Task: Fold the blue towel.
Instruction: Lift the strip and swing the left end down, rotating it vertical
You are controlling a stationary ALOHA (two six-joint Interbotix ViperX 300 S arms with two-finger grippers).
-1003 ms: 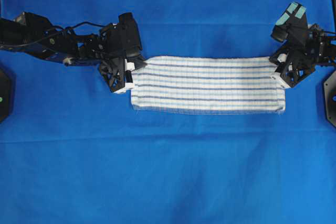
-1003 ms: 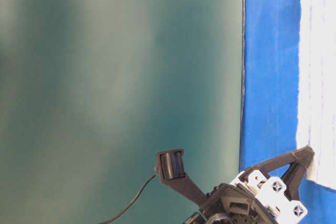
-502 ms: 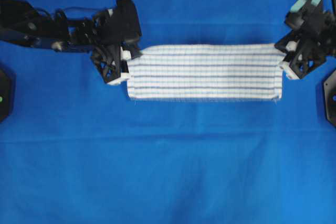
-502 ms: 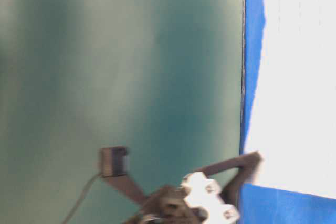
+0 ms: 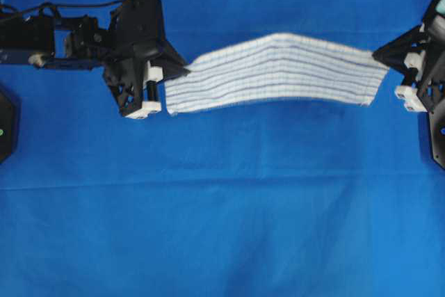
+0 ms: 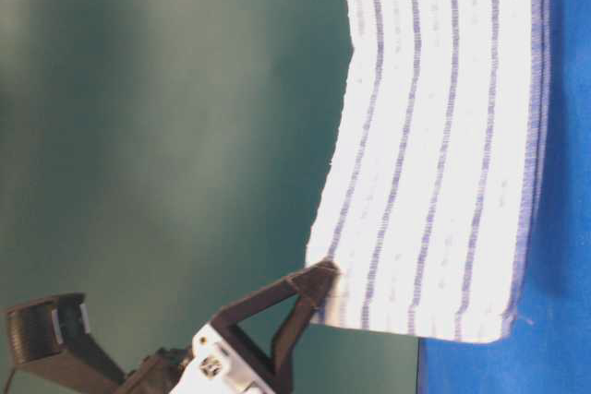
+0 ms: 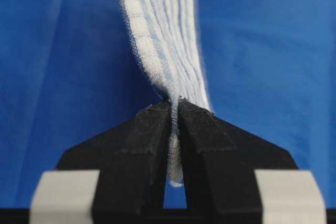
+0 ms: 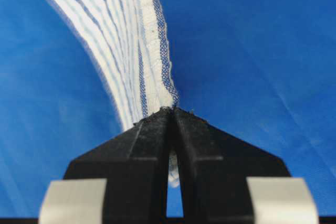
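Currently suspended between both tools: white towel with blue stripes (image 5: 278,69), already doubled lengthwise, stretched across the upper middle of the overhead view, clear of the blue-covered bench (image 5: 222,227) along most of its span. Slight upward bow at mid-length; lower edge hanging loose beneath the grip points.

Left tool (image 5: 182,71): clamped tight on the towel's left end corner, black fingers (image 7: 152,140) pressed together with cloth layers pinched between them and a small tag of fabric showing below the pinch. Confirmed in the left wrist view, towel (image 7: 163,30) running away from the tool (image 7: 174,103) edge-on.

Right tool (image 5: 379,52): likewise clamped on the towel's right end corner, at the far right edge of the overhead view. Right wrist view shows the tool (image 8: 172,109) closed on the stitched hem, towel (image 8: 126,35) fanning out to the upper left.

Table-level view: towel (image 6: 443,136) hanging as a flat striped panel, one black finger (image 6: 309,285) gripping its corner; which arm, cannot tell from that view alone. Lower edge at or just above the bench (image 6: 563,228) covering; contact not determinable.
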